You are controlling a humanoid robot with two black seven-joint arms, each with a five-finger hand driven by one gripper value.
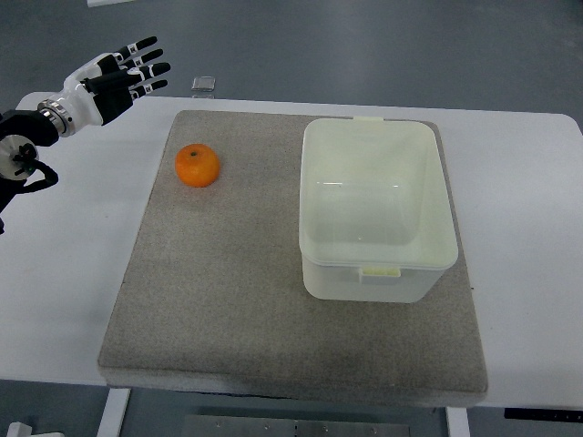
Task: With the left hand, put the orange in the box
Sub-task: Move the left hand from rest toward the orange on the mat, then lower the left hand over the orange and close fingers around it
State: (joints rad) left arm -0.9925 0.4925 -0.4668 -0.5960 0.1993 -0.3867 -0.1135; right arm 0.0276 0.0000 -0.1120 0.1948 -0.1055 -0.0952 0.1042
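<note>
Now my left hand (123,77) hovers with fingers spread and empty; the round orange fruit (197,166) sits below-right of it, the translucent white plastic box (377,209) further right. Reaching comes next, I judge.

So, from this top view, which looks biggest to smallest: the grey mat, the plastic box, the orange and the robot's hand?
1. Grey mat
2. Plastic box
3. Left hand
4. Orange

The hand is raised off the table and nearer the camera, so its lead over the orange is unsure.
</note>
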